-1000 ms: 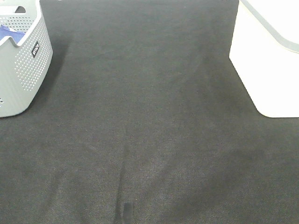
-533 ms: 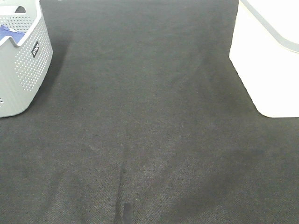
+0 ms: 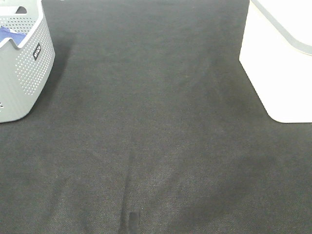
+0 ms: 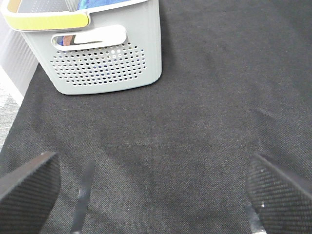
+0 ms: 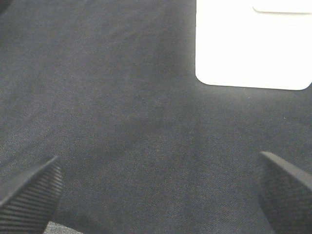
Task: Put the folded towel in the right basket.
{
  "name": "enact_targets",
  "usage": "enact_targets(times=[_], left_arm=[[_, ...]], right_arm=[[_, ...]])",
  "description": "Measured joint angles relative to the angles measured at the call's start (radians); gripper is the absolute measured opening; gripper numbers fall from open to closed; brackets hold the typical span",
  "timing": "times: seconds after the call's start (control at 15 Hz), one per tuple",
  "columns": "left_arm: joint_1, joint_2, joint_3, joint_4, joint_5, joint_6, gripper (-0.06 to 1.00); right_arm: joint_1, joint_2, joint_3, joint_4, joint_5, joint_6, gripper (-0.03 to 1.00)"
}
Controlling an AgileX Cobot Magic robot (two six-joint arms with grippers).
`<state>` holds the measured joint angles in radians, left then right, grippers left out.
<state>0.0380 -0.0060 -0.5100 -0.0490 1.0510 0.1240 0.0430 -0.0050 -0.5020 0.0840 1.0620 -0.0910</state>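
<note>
A dark woven cloth covers the tabletop (image 3: 156,122), faintly creased toward the near edge. A grey perforated basket (image 3: 22,73) stands at the far left with blue cloth (image 3: 6,33) showing inside; whether that is the folded towel cannot be told. The white right basket (image 3: 280,68) stands at the far right. The left tool (image 4: 153,190) and right tool (image 5: 156,195) both hang released above bare cloth, holding nothing
</note>
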Motion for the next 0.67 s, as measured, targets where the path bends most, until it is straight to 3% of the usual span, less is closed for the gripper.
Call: enact_targets(times=[0.67], left_arm=[[0.000,0.000,0.000,0.000,0.000,0.000,0.97]], right_arm=[[0.000,0.000,0.000,0.000,0.000,0.000,0.98]])
